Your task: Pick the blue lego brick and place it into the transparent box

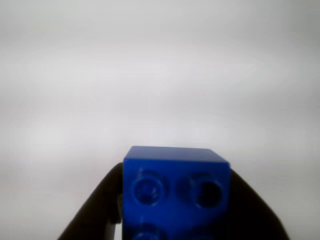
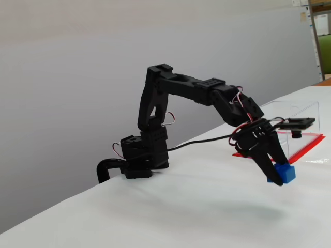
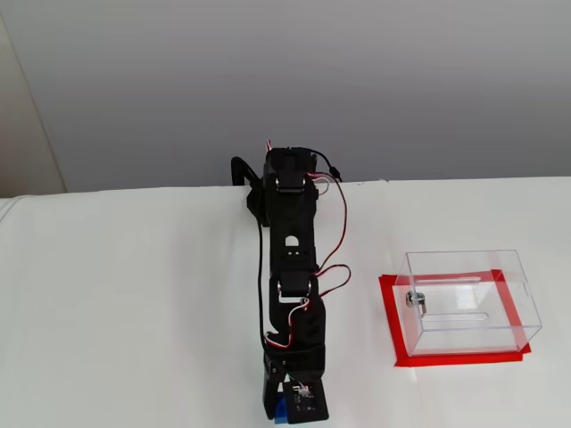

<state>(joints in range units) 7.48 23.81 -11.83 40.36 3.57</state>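
Observation:
The blue lego brick (image 1: 175, 192) fills the bottom middle of the wrist view, studs facing the camera, pinched between two black fingers (image 1: 100, 210). In a fixed view my gripper (image 2: 278, 175) is shut on the brick (image 2: 283, 173) and holds it a little above the white table, its shadow lying below. The transparent box (image 2: 299, 126) on its red base (image 2: 309, 147) stands just behind and right of the gripper there. From above, the box (image 3: 468, 303) with its silver lock (image 3: 415, 300) lies right of the gripper (image 3: 284, 415), well apart; only a sliver of blue brick (image 3: 280, 413) shows.
The arm's base (image 2: 140, 157) is clamped at the table's far edge, with a black cable running to the gripper. A grey wall stands behind. White tabletop (image 3: 134, 312) spreads left of the arm.

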